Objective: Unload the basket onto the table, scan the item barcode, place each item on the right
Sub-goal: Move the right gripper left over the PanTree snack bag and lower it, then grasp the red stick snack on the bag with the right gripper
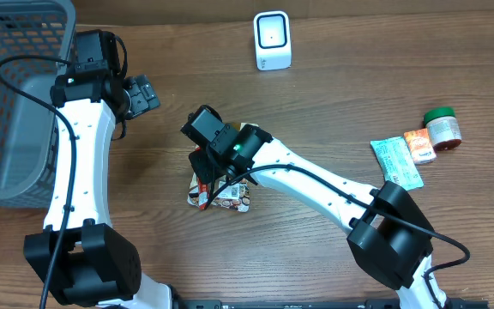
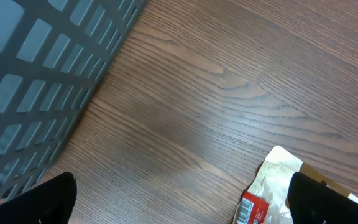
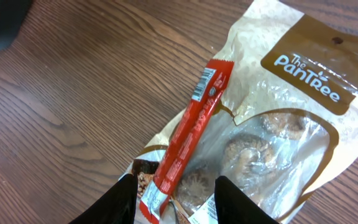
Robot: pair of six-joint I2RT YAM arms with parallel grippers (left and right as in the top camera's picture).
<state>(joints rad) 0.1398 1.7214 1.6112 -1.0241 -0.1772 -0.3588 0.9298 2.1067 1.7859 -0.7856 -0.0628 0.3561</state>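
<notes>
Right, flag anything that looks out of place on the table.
The slim red snack-stick wrapper lies slantwise across the beige, clear-windowed cookie pouch, stacked instead of separate. The right gripper straddles its lower end, jaws apart. Nothing looks spilled or torn.

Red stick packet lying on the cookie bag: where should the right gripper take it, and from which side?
Probably the lower end, pinched across its narrow width from straight above. The red stick packet lies flat and slanted on the cookie bag, the right gripper straddles that end, and the barcode patch near its far end would be left uncovered.
</notes>
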